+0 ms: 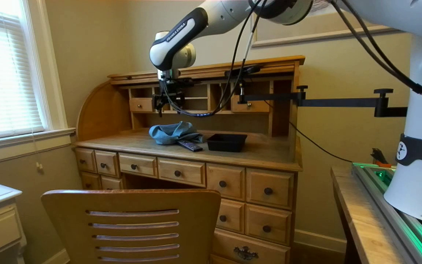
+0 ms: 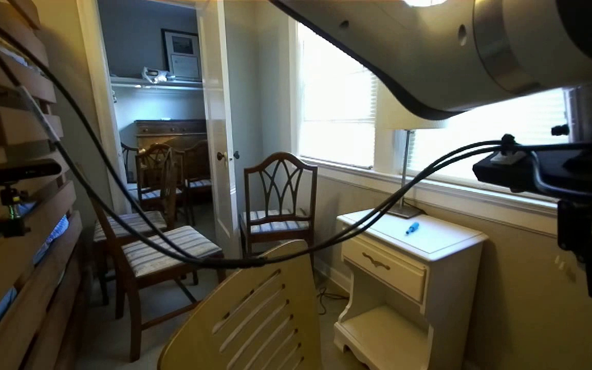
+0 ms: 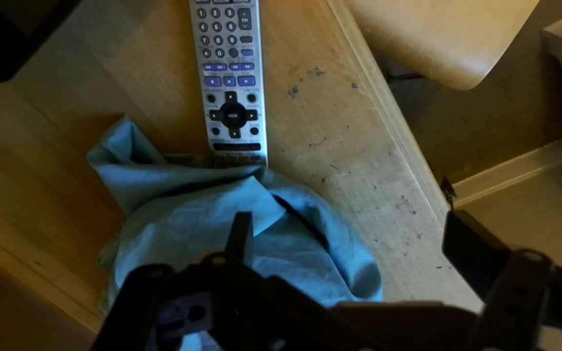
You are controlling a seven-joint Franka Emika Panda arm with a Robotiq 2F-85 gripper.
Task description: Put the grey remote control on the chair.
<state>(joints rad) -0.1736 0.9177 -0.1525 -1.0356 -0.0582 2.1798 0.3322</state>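
The grey remote control lies on the wooden desk top, one end against or under a blue cloth. In the wrist view the remote shows face up at the top, its lower end partly covered by the cloth. The chair, light-brown with a slatted back, stands in front of the desk; its back also shows in an exterior view. Its seat is hidden in both exterior views. My gripper hangs above the cloth, apart from the remote. In the wrist view the gripper's fingers are wide apart with nothing between them.
The crumpled blue cloth lies beside the remote. A black tray stands on its other side. The roll-top desk has shelves behind the gripper. A white nightstand stands near the chair. Cables hang from the arm.
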